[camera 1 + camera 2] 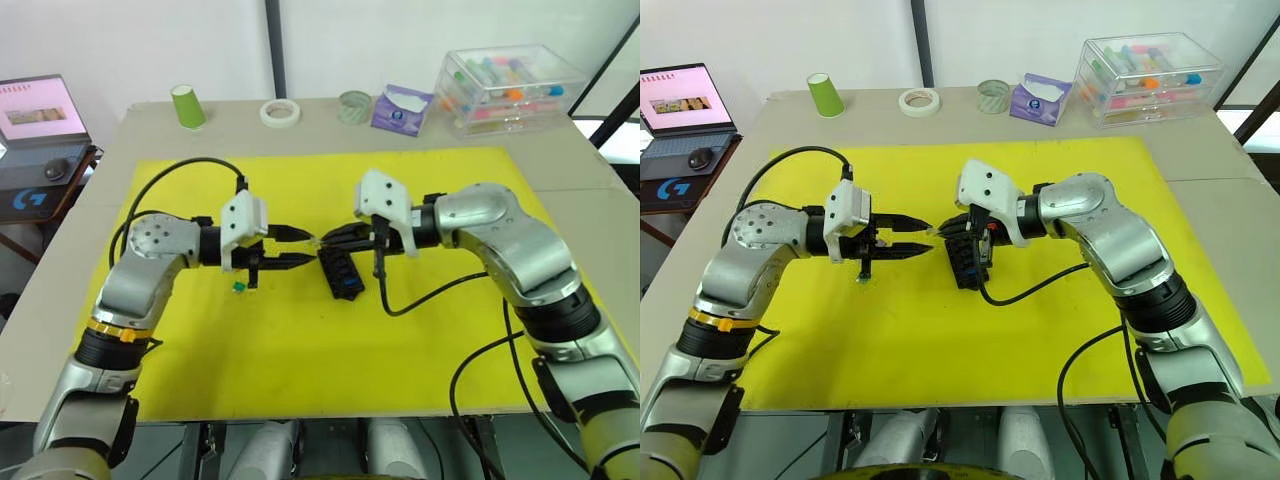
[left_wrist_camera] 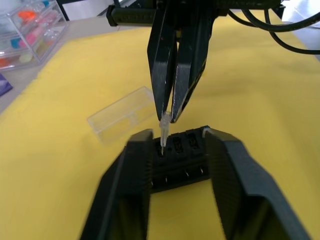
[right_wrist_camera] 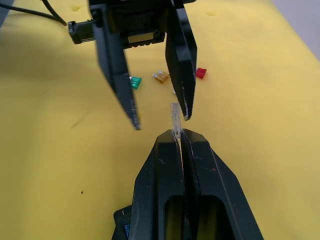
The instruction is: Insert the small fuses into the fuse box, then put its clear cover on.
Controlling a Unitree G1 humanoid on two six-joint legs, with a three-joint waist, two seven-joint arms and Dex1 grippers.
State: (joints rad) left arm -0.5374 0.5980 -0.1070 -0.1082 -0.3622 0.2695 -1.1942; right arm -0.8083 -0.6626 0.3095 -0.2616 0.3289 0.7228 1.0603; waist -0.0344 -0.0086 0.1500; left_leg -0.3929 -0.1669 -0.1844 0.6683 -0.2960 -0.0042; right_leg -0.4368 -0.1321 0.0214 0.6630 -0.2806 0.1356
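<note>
Now finishing a mid-air hand-over: right end effector [image 3: 177,131] clenched on a pale fuse [image 3: 175,117] at frame centre, above the fuse box [image 1: 340,272]. Left end effector [image 1: 305,247] released beside it. Clear cover [image 2: 122,114] lies nearby. Next: lower fuse squarely into a slot.

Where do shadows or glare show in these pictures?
Left wrist view: the clear cover glints along its edges. Right wrist view: a soft shadow darkens the yellow mat beside the open left gripper; the pale fuse in the shut right gripper catches light.
</note>
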